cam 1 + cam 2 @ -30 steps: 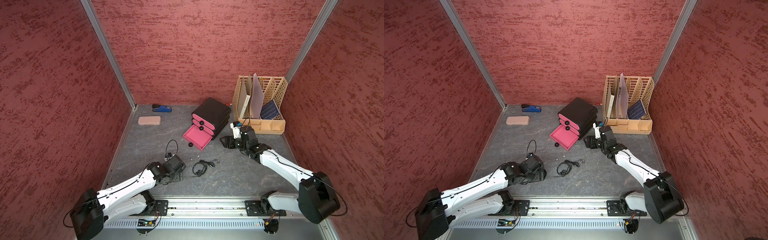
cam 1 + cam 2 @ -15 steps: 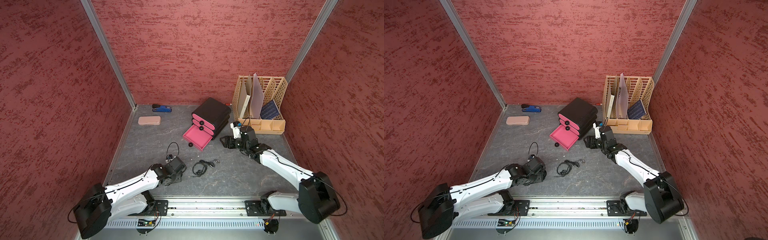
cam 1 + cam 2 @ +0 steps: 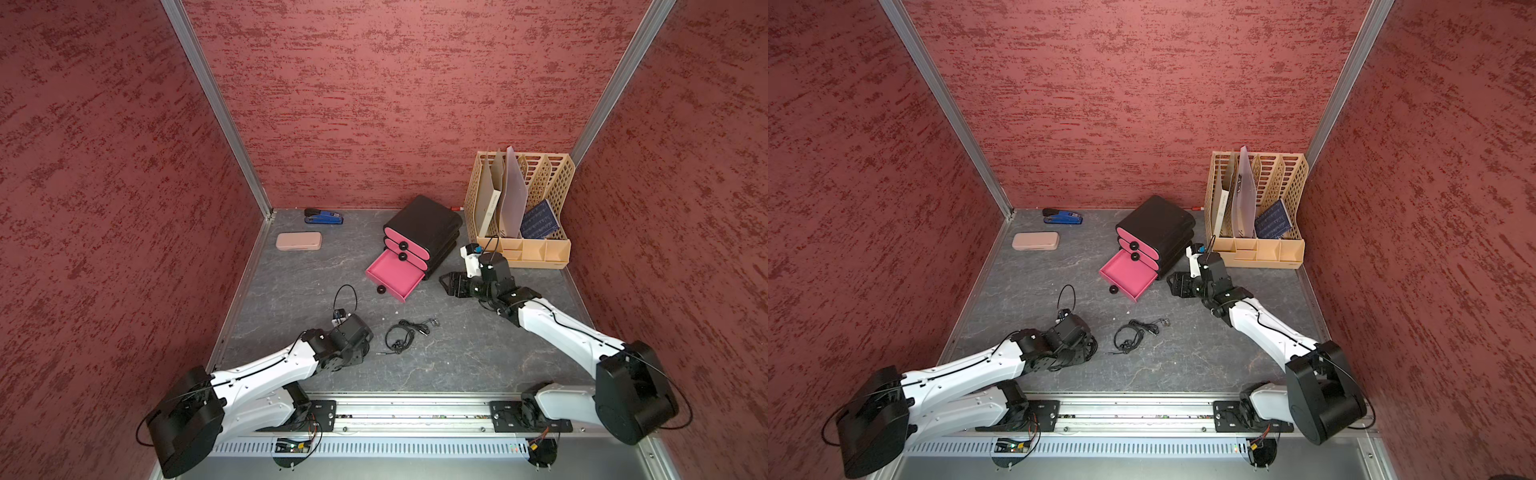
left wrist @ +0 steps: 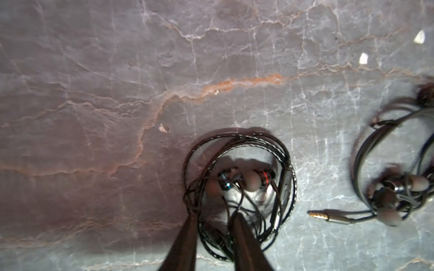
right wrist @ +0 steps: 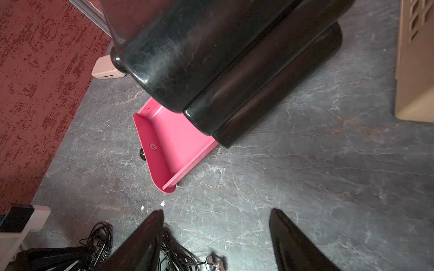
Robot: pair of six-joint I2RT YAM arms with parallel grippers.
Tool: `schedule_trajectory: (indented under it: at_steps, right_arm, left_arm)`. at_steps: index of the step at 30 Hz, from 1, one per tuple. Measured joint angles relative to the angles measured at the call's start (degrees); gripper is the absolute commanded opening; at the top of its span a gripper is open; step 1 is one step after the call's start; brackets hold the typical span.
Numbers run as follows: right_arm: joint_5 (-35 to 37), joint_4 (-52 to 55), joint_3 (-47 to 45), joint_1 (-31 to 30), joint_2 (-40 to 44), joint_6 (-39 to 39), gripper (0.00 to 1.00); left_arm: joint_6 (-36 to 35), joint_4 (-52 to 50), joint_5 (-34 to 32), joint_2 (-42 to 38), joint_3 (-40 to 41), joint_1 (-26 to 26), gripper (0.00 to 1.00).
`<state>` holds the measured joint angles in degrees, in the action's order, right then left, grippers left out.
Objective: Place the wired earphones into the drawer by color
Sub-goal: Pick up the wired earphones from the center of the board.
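Currently, the left gripper (image 4: 215, 214) is standing low over the grey marbled tabletop (image 4: 94, 93). Its two dark fingers (image 4: 187, 234) are straddling one edge of a black braided-cable earphone coil (image 4: 252, 181). The jaws are standing narrow, and several strands of the coil are lying in the gap between them. Whether those strands are being clamped cannot be told. The coil's two earbuds are lying inside the loop, just beyond the fingertips.

A second black earphone bundle (image 4: 399, 187) is lying on the tabletop beside the coil, apart from it and outside the jaws. Its gold-tipped jack plug (image 4: 328, 215) is pointing toward the coil.

The right gripper (image 5: 217, 211) is hovering above bare tabletop with its jaws standing wide and nothing between them. It is positioned near the black rounded three-drawer unit (image 3: 428, 224). That unit's pink bottom drawer (image 3: 395, 276) is standing pulled out. Both earphone bundles are lying on the tabletop in front of it, outside the drawer.
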<state>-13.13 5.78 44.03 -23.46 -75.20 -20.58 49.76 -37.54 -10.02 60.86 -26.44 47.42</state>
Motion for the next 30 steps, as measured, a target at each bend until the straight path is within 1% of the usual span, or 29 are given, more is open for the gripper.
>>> schedule_trajectory:
  at_steps: [5,14,22,30]
  right_arm:
    - [0.0,0.0,0.0,0.0,0.0,0.0,0.75]
    - [0.0,0.0,0.0,0.0,0.0,0.0,0.75]
    - [0.0,0.0,0.0,0.0,0.0,0.0,0.75]
    - [0.0,0.0,0.0,0.0,0.1,0.0,0.76]
  left_arm:
    - [-0.6,1.1,0.0,-0.1,0.2,-0.1,0.08]
    - [-0.8,1.3,-0.5,-1.6,0.2,-0.2,0.0]
    - [-2.6,-0.4,-2.1,-4.9,-0.9,-0.8,0.0]
    - [-8.0,0.2,-2.2,-6.2,-6.5,-5.0,0.0]
